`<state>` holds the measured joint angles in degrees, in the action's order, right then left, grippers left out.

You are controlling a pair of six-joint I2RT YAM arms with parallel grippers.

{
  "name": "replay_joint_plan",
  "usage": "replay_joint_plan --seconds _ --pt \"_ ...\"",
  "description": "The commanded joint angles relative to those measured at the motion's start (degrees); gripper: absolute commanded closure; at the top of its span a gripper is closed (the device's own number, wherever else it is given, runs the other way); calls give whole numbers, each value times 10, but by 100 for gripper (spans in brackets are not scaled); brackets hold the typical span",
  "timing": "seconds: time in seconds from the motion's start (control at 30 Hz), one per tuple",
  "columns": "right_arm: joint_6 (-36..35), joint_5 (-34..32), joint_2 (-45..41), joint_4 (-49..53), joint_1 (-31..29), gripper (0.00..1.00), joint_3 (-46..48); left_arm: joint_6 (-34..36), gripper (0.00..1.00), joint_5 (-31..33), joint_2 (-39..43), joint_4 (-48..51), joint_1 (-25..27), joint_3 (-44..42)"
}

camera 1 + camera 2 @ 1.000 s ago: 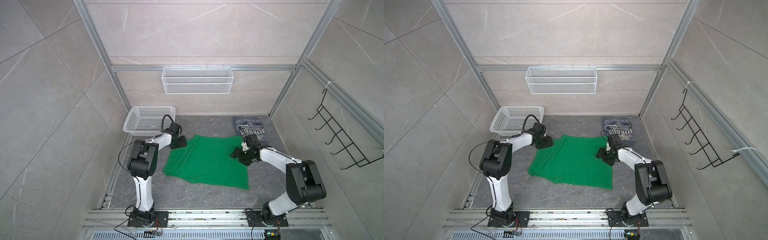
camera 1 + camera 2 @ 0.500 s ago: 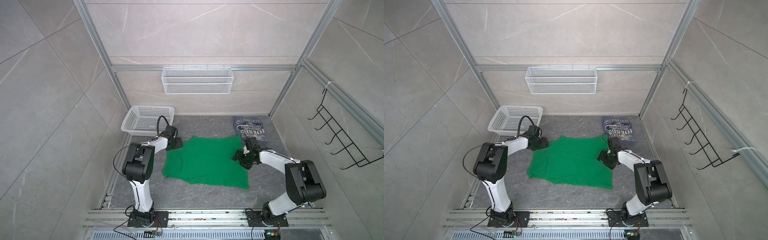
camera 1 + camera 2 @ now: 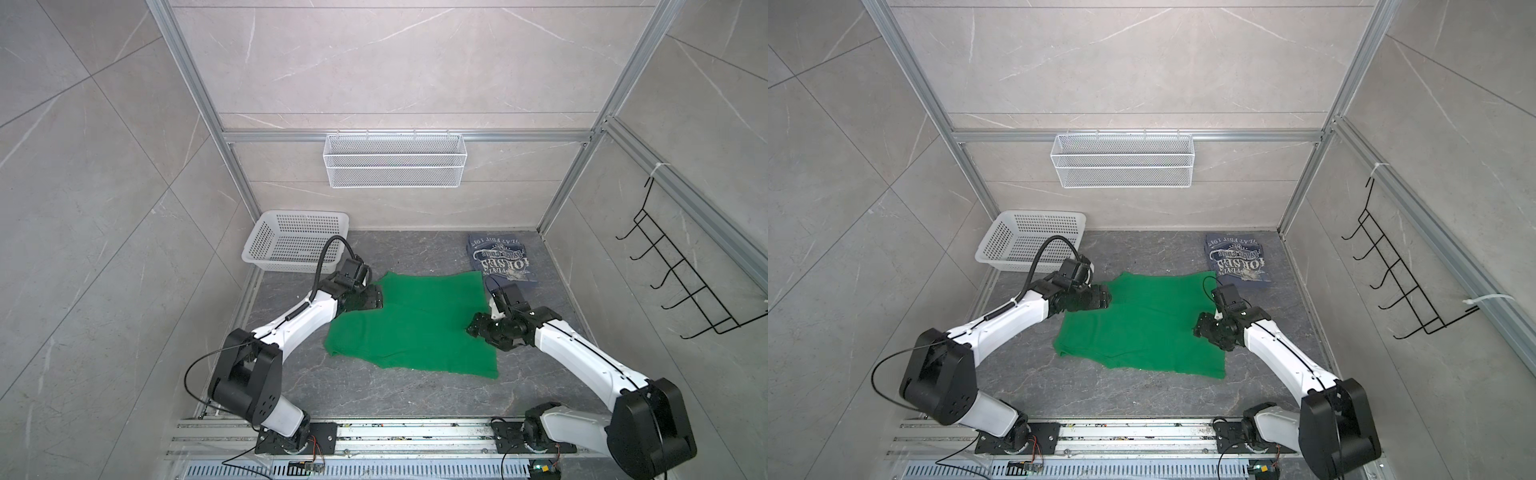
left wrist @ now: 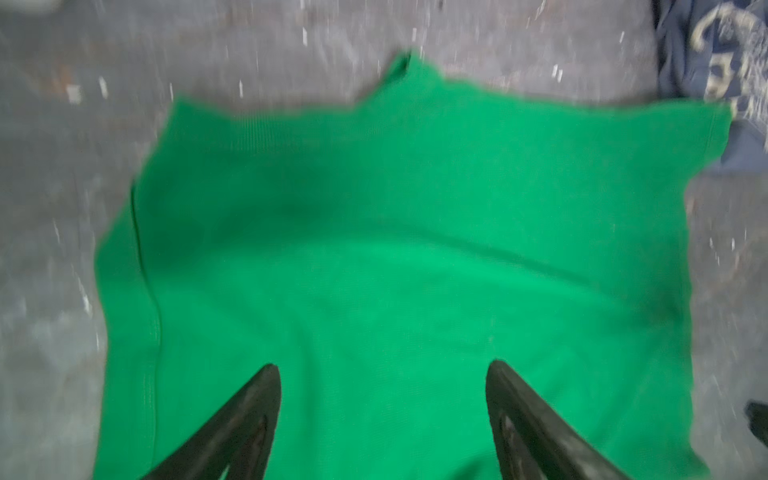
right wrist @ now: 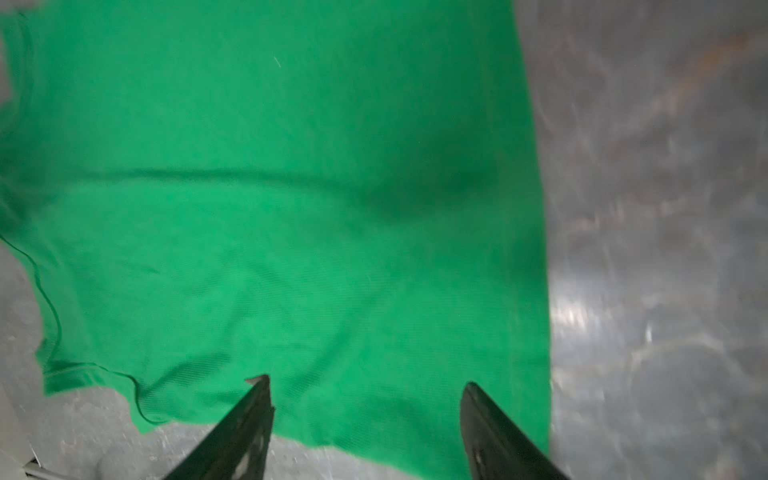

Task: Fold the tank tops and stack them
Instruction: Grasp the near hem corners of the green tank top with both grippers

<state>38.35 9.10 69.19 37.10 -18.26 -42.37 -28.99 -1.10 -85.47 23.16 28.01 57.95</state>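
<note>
bare grey floor (image 3: 374,395) runs wide between the green tank top (image 3: 415,328) and the front rail (image 3: 374,432). at the back left, the white basket (image 3: 291,245) stands just behind the left gripper (image 3: 372,300). the blue tank top (image 3: 498,257) fills the back right corner, touching the green one; a narrow floor strip lies free behind the green cloth.

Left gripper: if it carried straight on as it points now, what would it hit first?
Most likely the green tank top, spread directly ahead of the open left gripper; its height above the cloth is unclear.
</note>
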Motion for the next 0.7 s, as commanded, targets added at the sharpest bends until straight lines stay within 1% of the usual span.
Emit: replay_joint_plan --seconds 0.0,0.07,0.17,0.23,0.3,0.4,0.5,0.57,0.67 --pt "39 -9 -24 42 -23 27 44 -27 20 15 33 5 -7 -73" --pt "52 14 -26 15 -35 27 68 -21 20 20 44 -10 -11 -105" --pt "61 49 -5 -26 -45 26 88 -30 20 -9 46 -45 -39 -147" --pt "68 58 7 -32 -45 26 96 -39 20 -33 47 -64 -60 -171" --pt "75 36 13 -12 -45 26 100 -47 20 -23 55 -61 -67 -187" --pt "98 -15 7 25 -45 26 110 -68 20 -2 81 -42 -71 -210" --pt "128 -23 -7 27 -45 26 127 -117 20 21 126 -15 -72 -241" --pt "140 -30 -16 30 -45 26 131 -153 20 27 161 -14 -71 -273" --pt "153 -39 -22 33 -45 26 134 -180 20 43 195 1 -72 -306"
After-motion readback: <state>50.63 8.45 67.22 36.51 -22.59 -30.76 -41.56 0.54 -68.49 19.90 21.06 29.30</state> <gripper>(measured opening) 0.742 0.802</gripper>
